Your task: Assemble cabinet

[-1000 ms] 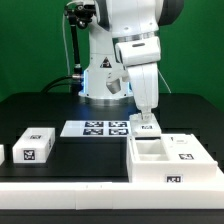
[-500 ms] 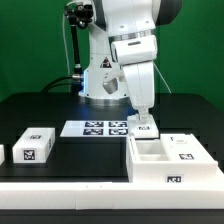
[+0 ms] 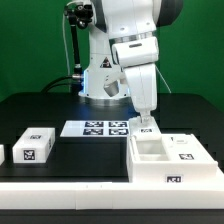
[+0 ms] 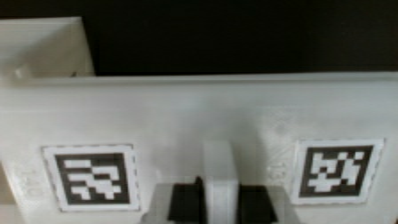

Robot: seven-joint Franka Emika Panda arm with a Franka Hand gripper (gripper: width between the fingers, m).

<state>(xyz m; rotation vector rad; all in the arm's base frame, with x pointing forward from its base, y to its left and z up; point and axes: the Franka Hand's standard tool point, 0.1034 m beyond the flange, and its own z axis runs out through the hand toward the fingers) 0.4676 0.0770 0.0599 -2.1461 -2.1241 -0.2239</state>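
The cabinet's big white box (image 3: 172,160) lies at the exterior view's right, open side up, with tags on its front. My gripper (image 3: 147,120) points down at the box's far left corner. It is shut on a thin ridge of a white tagged door panel (image 3: 147,129). In the wrist view my gripper (image 4: 217,203) has dark fingers (image 4: 183,205) on either side of that white ridge. The panel's face (image 4: 214,120) carries a tag on each side. A second white tagged piece (image 3: 33,143) lies on the table at the left, and a third (image 3: 3,152) is cut off by the left edge.
The marker board (image 3: 98,128) lies flat between the arm's base and the loose pieces. The black table ends in a white front border (image 3: 70,188). A white piece (image 4: 45,50) shows beyond the panel in the wrist view.
The gripper barely moved. It stays at the box's far left corner with the panel. Nothing else moved.
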